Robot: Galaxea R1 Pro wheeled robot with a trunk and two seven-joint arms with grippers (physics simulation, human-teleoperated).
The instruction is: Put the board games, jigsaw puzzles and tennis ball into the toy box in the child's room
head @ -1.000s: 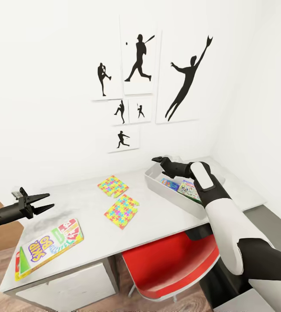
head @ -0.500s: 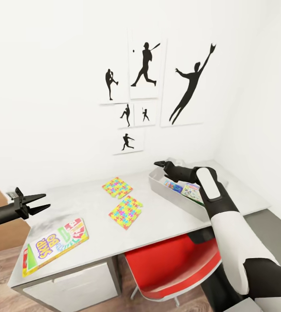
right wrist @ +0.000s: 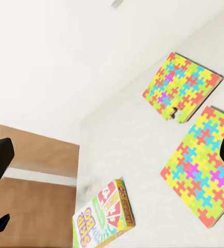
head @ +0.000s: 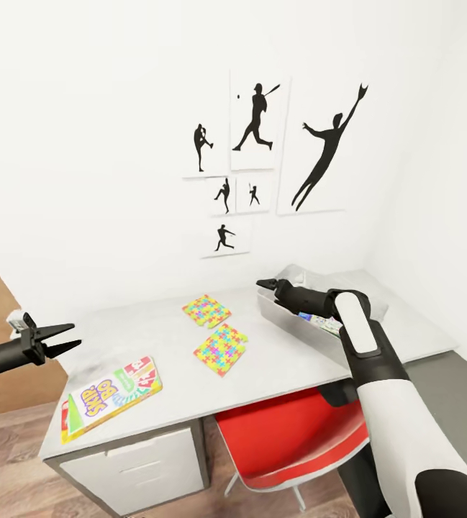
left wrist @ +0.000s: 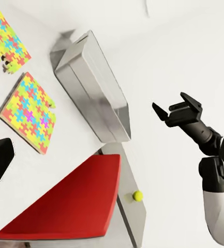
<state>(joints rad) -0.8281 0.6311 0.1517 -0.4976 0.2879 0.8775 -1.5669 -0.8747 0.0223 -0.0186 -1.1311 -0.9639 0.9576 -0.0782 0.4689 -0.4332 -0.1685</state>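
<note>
On the pale grey table point(head: 168, 374) the SKIP-BO board game point(head: 111, 396) lies near the front left corner. The two jigsaw puzzles point(head: 206, 311) point(head: 221, 349) lie flat mid-table. At the right stands the grey toy box point(head: 283, 320) with two small board games point(head: 327, 325) inside, partly hidden by my right arm. My right gripper point(head: 265, 284) hovers open over the box's near-left end and holds nothing. My left gripper point(head: 73, 336) is open and empty, just off the table's left edge. The tennis ball point(left wrist: 137, 196) rests on the dark desk section beside the red chair.
A red chair point(head: 291, 439) is pushed under the table's front right. White drawers point(head: 139, 467) sit below the left part. Black sports prints point(head: 258, 119) hang on the white wall behind. Wood-plank floor point(head: 10, 460) lies to the left.
The whole picture has slid to the right, so the camera has moved. My left gripper, over the table's left corner before, is now off its left edge. My right gripper stays over the box's end.
</note>
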